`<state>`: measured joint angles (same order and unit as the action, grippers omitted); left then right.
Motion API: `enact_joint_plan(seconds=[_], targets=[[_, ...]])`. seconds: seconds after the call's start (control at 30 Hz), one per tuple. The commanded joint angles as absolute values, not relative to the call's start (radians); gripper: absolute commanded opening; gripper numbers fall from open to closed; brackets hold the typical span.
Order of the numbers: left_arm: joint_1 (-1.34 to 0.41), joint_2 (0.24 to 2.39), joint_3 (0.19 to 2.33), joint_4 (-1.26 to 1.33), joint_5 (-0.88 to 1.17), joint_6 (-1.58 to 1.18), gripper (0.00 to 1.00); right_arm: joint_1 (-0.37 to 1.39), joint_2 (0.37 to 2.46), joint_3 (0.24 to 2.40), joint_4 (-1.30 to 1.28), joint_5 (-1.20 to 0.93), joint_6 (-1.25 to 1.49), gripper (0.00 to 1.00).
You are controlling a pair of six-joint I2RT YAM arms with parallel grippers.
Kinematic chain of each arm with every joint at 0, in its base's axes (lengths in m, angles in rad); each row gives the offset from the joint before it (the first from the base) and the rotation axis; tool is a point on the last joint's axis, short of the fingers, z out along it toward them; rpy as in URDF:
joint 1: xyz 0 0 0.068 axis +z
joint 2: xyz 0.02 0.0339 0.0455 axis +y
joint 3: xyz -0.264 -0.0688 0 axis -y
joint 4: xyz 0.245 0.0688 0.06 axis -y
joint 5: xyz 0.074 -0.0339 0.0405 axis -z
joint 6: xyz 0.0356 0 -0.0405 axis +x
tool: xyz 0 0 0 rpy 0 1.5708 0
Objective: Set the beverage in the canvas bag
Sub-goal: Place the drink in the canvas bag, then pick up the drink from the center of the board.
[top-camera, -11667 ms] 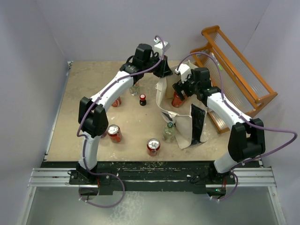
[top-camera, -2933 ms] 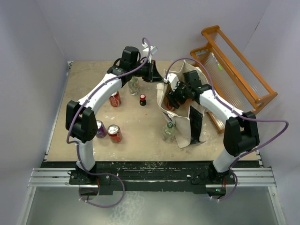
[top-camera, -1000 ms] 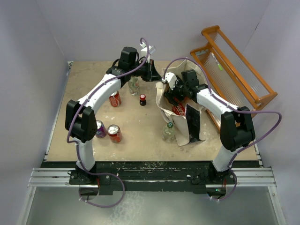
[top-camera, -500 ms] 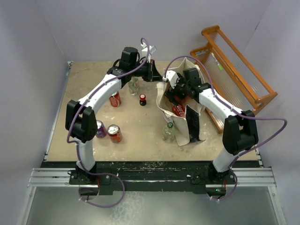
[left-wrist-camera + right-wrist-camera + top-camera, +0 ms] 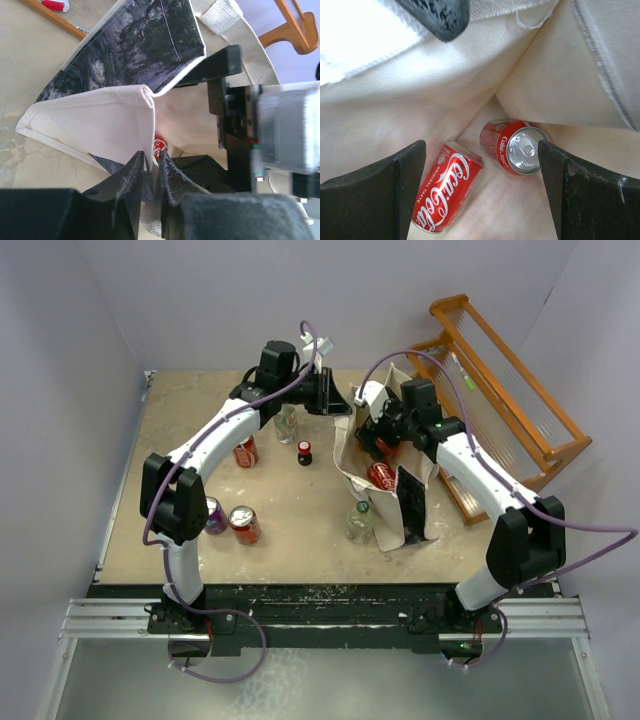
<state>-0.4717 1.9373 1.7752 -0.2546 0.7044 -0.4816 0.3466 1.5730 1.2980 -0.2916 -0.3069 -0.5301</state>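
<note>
Right gripper [image 5: 481, 145]: jaws wide and empty; still in the bag mouth.
Left gripper [image 5: 151, 162]: pinching the canvas bag [image 5: 390, 525] rim, placed as before.
Beverage: tilted Coca-Cola can [image 5: 512, 150] and flat Coca-Cola can [image 5: 447, 192], side by side on the bag floor.
Bag: near the right edge of the tabletop [image 5: 180, 440].

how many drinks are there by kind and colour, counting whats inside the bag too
red cola cans: 4 (2 in the canvas bag, 2 on the table)
purple can: 1
clear glass bottles: 2
small dark bottle: 1
total: 8
</note>
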Motion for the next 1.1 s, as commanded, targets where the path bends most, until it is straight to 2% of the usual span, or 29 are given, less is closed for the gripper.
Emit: enact_joint_plan(seconds=[0.0,0.4,0.67,0.8,1.0,1.07], targets=[[-0.480,1.927,1.791,-0.225,0.743,-0.508,0.24,0.345,1.494,1.323,-0.278,-0.342,-0.488,0.93],[-0.479,1.930,1.861,-0.276,0.779,-0.443,0.56,0.345,1.404,1.365,-0.317,-0.367,-0.450,0.92],[-0.480,1.907,1.932,-0.367,0.784,-0.302,0.84,0.345,1.336,1.415,-0.364,-0.365,-0.433,0.91],[-0.477,1.866,1.947,-0.406,0.768,-0.213,0.91,0.345,1.324,1.483,-0.446,-0.382,-0.450,0.90],[-0.425,1.755,1.912,-0.465,0.715,-0.084,0.96,0.347,1.323,1.593,-0.606,-0.622,-0.517,0.88],[-0.380,1.708,1.870,-0.459,0.718,-0.071,0.97,0.363,1.329,1.622,-0.663,-0.681,-0.549,0.84]])
